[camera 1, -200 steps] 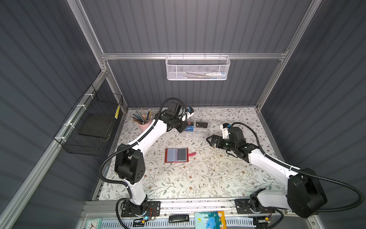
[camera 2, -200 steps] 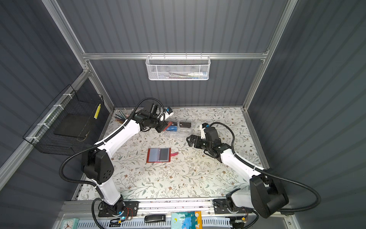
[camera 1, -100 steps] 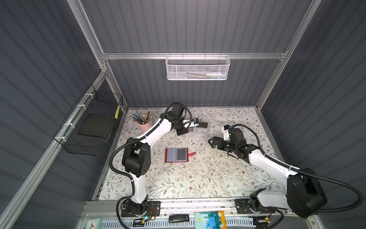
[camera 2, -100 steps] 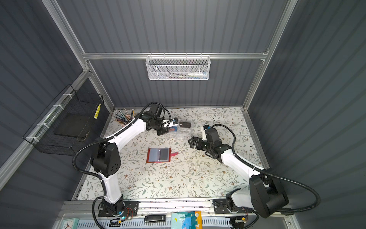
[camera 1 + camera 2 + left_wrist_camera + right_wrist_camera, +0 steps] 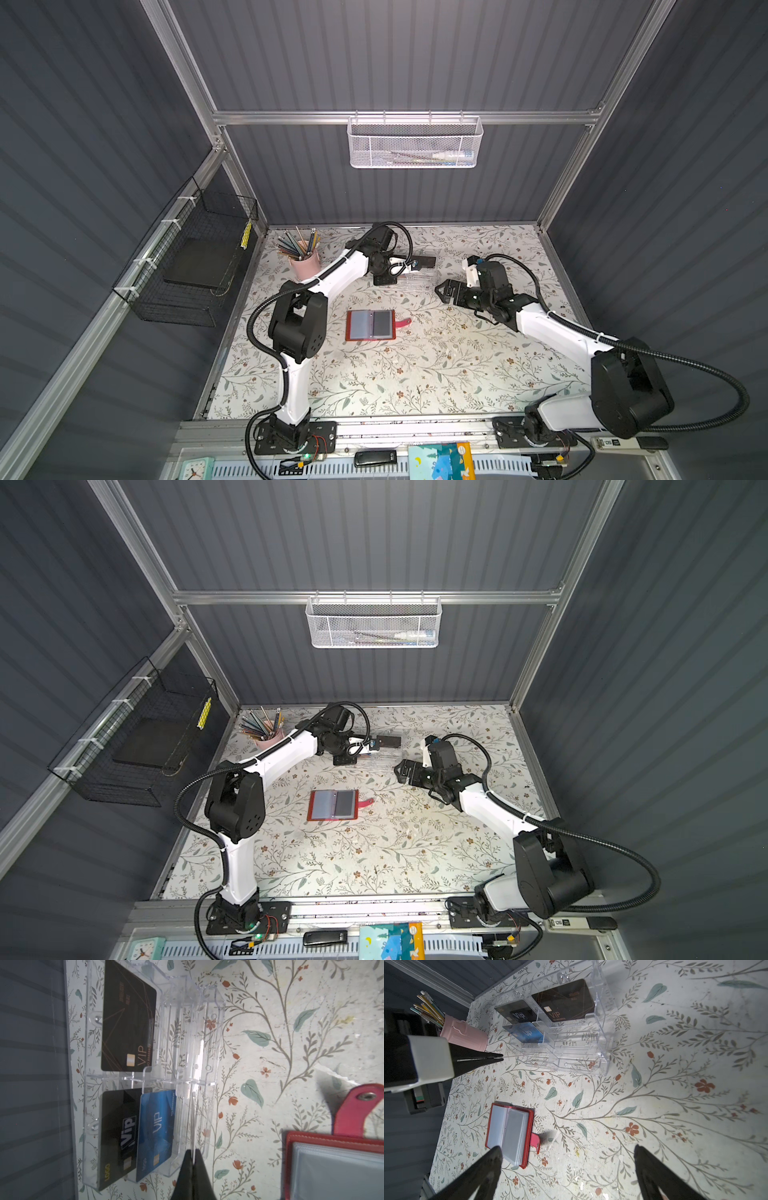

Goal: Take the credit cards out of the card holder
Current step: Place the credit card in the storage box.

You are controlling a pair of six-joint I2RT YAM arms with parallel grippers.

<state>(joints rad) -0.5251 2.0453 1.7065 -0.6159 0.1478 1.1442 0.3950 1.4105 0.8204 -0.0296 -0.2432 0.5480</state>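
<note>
Three credit cards (image 5: 128,1022) inside clear box (image 5: 187,1022); card holder (image 5: 508,1136) lies open.

The card holder (image 5: 370,325) is red, with grey translucent sleeve pages and a pinker red strap tab (image 5: 361,1109) bearing a silver snap. In the colourless clear acrylic box (image 5: 187,1022) lie three cards: a black card (image 5: 128,1016) crossed by thin gold lines with pale "VIP" lettering, a second black card (image 5: 116,1126) with bold white "VIP" and yellow "LOGO", and a blue card (image 5: 155,1132) with white "VIP". The table cover (image 5: 415,374) is off-white, printed with grey-green vines, teal leaves and small red-orange flowers. At the far left stands a pink pencil cup (image 5: 306,266).
</note>
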